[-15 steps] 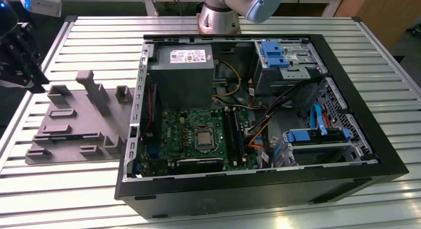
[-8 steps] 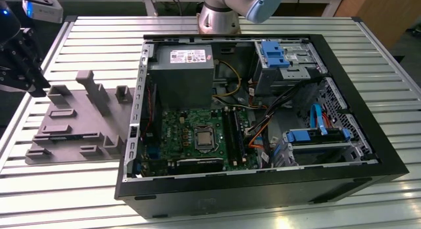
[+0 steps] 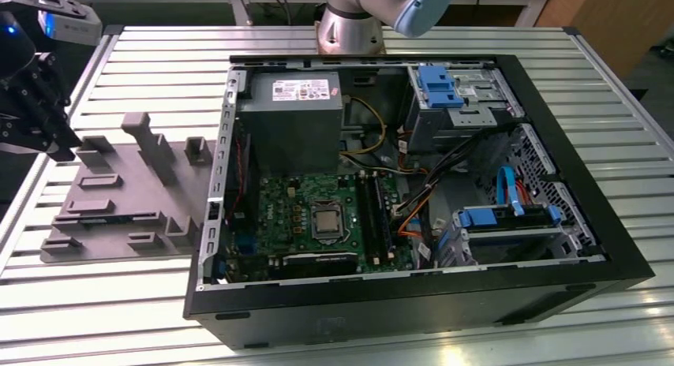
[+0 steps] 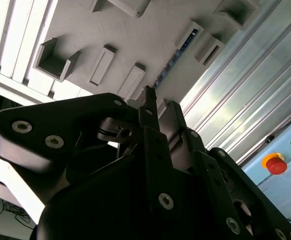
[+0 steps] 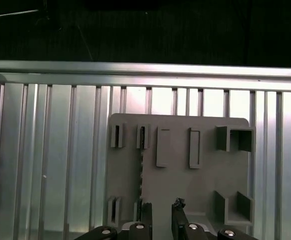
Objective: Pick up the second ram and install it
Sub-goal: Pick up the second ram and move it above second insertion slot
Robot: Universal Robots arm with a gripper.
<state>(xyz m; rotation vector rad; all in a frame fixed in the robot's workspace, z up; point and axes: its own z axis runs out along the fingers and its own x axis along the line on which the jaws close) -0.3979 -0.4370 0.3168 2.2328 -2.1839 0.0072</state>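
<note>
- Step in hand, as a judgement: the approach to the pick. Nothing is gripped, and the gripper (image 5: 162, 216) hovers above the grey fixture plate (image 5: 185, 180) on the slatted aluminium table (image 5: 45, 165), off to one side of the open computer case (image 3: 421, 307).
- Jaws: released, standing a narrow gap apart. The plate's bare surface shows between the two fingers (image 5: 178, 217), which touch nothing.
- The second ram (image 5: 141, 170) stands on its long edge in the plate, its ends seated in small slotted holders. In the second wrist view its blue-green face shows beyond the fingertips.
- Relative to the jaws: the strip lies ahead of and below the fingertips, apart from them. It sits nearer the line of one finger than the middle of the gap. The jaws' closing direction looks to run across the strip's thin dimension.
- What a grasp would call for, by this reading: a small sideways shift to centre the gap over the strip's top edge. After that, a straight descent between the holders so the pads meet the flat faces without knocking the fixture.
- The memory slots (image 3: 371, 212) on the motherboard (image 3: 290, 212) lie well apart from the jaws, inside the case. Whether one slot is already filled cannot be told.
</note>
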